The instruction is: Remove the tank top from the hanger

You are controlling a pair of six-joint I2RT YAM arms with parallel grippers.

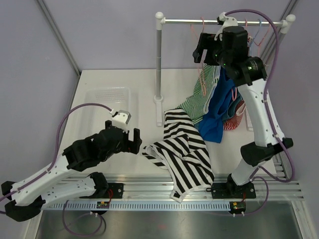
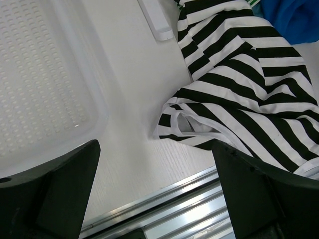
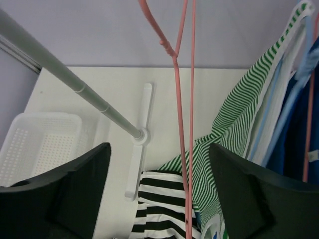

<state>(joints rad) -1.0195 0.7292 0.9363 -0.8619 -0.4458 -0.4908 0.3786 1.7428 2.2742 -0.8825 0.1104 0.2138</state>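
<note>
A black-and-white striped tank top [image 1: 183,149] lies crumpled on the table, off any hanger; it also shows in the left wrist view [image 2: 239,89] and the right wrist view [image 3: 164,204]. An empty pink hanger [image 1: 202,74] hangs from the rod [image 1: 194,21]. In the right wrist view the pink hanger [image 3: 182,124] hangs between my fingers without touching them. My right gripper [image 1: 203,55] [image 3: 159,199] is open, high up by the rod. My left gripper [image 1: 123,133] [image 2: 154,199] is open and empty, well above the table beside the top's left edge.
Green-striped [image 1: 199,99], blue [image 1: 219,112] and red-striped [image 1: 235,117] garments hang on other hangers at the right. The rack's pole [image 1: 159,59] and foot [image 2: 157,20] stand mid-table. A white basket [image 1: 107,102] [image 2: 45,84] sits at the left. A metal rail [image 1: 164,184] runs along the near edge.
</note>
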